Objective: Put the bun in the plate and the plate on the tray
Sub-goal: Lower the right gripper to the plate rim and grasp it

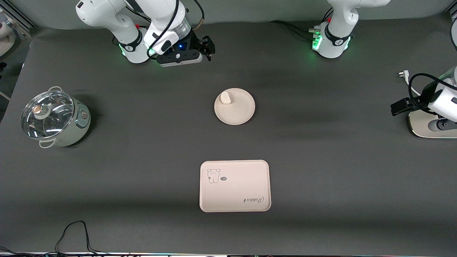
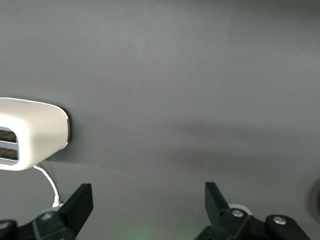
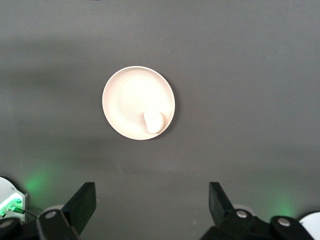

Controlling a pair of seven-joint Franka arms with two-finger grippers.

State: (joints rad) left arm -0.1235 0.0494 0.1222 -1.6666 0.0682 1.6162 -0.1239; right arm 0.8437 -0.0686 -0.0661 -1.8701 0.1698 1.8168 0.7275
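Observation:
The round cream plate (image 1: 238, 113) lies on the dark mat at mid-table, and the small off-white bun (image 1: 225, 97) sits on it by the rim toward the robots' bases. The printed rectangular tray (image 1: 242, 185) lies nearer to the front camera than the plate, apart from it and with nothing on it. My right gripper (image 1: 207, 45) is open and empty, up over the mat near its own base. The right wrist view shows its open jaws (image 3: 148, 192), with the plate (image 3: 131, 97) and bun (image 3: 154, 121) apart from them. My left gripper (image 1: 398, 107) is open and empty (image 2: 148, 192) at the left arm's end of the table.
A pale green pot with a glass lid (image 1: 53, 117) stands at the right arm's end of the table. A white slotted appliance (image 1: 428, 128) sits beside the left gripper and also shows in the left wrist view (image 2: 30, 140). A black cable (image 1: 75, 232) lies by the front edge.

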